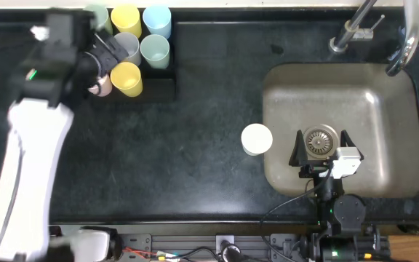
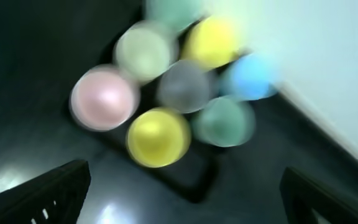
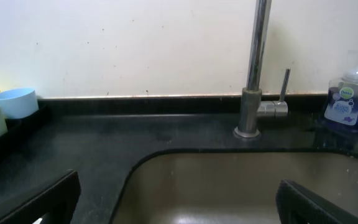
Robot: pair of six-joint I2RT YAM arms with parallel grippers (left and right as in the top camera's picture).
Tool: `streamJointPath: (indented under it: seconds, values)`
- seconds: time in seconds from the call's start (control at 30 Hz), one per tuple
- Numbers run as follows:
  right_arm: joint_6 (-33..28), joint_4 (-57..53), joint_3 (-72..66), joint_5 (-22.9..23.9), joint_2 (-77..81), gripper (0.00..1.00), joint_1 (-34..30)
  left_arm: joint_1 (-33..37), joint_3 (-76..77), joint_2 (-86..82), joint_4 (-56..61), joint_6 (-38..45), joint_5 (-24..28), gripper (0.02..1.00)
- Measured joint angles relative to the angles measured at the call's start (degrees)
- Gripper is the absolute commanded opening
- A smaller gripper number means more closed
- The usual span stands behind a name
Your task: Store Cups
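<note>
A stainless steel sink basin (image 1: 384,94) is set into the dark speckled stone countertop (image 1: 195,145), with a round metal drain (image 1: 320,140) in its floor. Behind it rises a chrome tap (image 3: 253,68), and a clear pump bottle of blue soap (image 3: 350,99) stands near it by the pale wall (image 3: 135,43).

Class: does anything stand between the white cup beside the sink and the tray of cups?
Nothing visible on the counter does. The white cup stands alone beside the sink; the left gripper hangs over the cups in the black tray.

Blurred coloured cups (image 2: 185,87) cluster in a black tray (image 2: 199,182).
</note>
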Motion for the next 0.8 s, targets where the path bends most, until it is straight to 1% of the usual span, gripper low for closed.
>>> streamJointPath:
  seconds: [0.07, 0.17, 0.27, 0.33, 0.43, 0.53, 0.8]
  values:
    - [0.0, 0.0, 0.0, 0.0, 0.0, 0.998, 0.0, 0.0, -4.3, -5.9, 7.4, 5.1, 2.5, 1.000]
    - [0.0, 0.0, 0.0, 0.0, 0.0, 0.998, 0.0, 0.0, -17.6, -16.9, 21.5, 11.9, 5.1, 1.000]
    - [0.0, 0.0, 0.0, 0.0, 0.0, 0.998, 0.0, 0.2, -33.6, -27.2, 34.4, 15.6, 6.2, 1.000]
    - [0.0, 0.0, 0.0, 0.0, 0.0, 0.998, 0.0, 0.3, -43.9, -33.7, 39.3, 17.2, 6.1, 1.000]
    - [0.0, 0.0, 0.0, 0.0, 0.0, 0.998, 0.0, 0.6, -56.0, -41.9, 40.9, 18.6, 5.9, 1.000]
    - [0.0, 0.0, 0.0, 0.0, 0.0, 0.998, 0.0, 0.5, -63.8, -49.1, 40.9, 21.3, 5.9, 1.000]
    - [0.0, 0.0, 0.0, 0.0, 0.0, 0.998, 0.0, 0.5, -72.3, -62.5, 42.2, 26.4, 5.9, 1.000]
